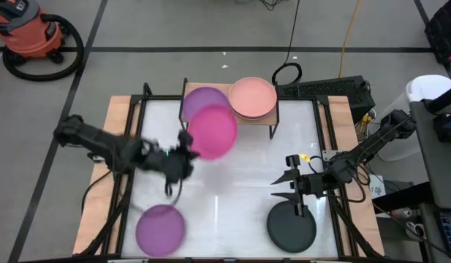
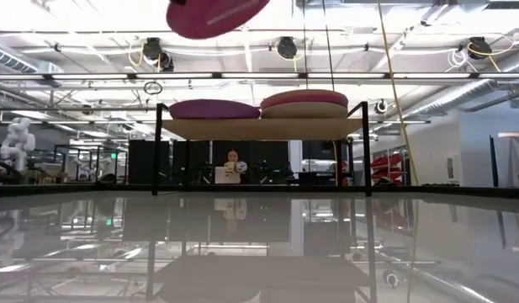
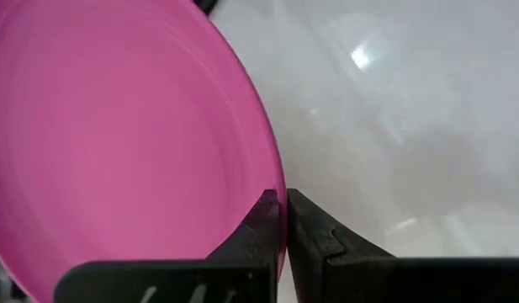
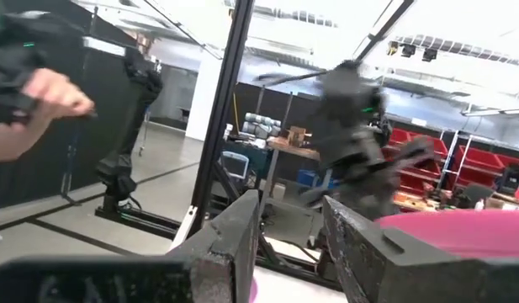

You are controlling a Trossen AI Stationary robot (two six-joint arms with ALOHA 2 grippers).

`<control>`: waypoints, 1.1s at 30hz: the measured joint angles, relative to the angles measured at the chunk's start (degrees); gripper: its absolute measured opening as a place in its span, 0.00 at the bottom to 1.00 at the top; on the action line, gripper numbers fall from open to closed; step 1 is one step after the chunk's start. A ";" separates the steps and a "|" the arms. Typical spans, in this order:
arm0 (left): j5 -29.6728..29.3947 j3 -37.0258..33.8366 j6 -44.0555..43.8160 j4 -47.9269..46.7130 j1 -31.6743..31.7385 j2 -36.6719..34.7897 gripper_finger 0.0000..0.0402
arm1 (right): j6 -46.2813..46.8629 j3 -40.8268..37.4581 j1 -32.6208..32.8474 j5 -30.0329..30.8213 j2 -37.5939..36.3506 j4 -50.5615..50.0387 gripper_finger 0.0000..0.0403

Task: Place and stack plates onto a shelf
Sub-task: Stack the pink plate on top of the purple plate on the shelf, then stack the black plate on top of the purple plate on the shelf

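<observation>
Near the table's (image 1: 123,117) left edge: left gripper (image 1: 187,150), fingers pinching the rim of a magenta plate (image 1: 213,131), held in the air near the shelf's (image 1: 273,120) front edge, tilted, face toward the wrist camera. On the shelf: purple plate (image 1: 199,101) left, salmon plate (image 1: 252,97) right, both flat. By the front edge: second purple plate (image 1: 160,229), then black plate (image 1: 292,226). Above the black one, right gripper (image 1: 289,178), fingers spread.
</observation>
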 joint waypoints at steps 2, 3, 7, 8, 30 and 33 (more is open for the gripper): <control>5.20 0.08 2.39 0.14 6.71 -1.71 0.02 | -0.14 0.00 0.24 0.00 0.04 -0.07 0.29; 7.27 0.05 3.24 -0.15 10.04 -1.95 0.02 | -0.28 0.00 0.27 0.00 0.14 -0.01 0.29; 13.94 0.01 6.75 -1.06 20.88 -1.36 0.02 | -1.05 0.00 0.27 0.02 0.66 -0.18 0.29; 15.07 0.01 7.61 -1.05 23.08 -1.04 0.02 | -1.07 0.00 0.27 0.04 0.71 -0.11 0.29; 19.82 -0.08 2.81 -1.57 35.25 0.87 0.16 | -0.61 0.00 0.27 0.22 0.73 -2.25 0.29; 19.18 -0.05 2.42 -1.40 34.61 0.83 0.17 | -0.63 0.00 0.27 0.22 0.73 -2.19 0.29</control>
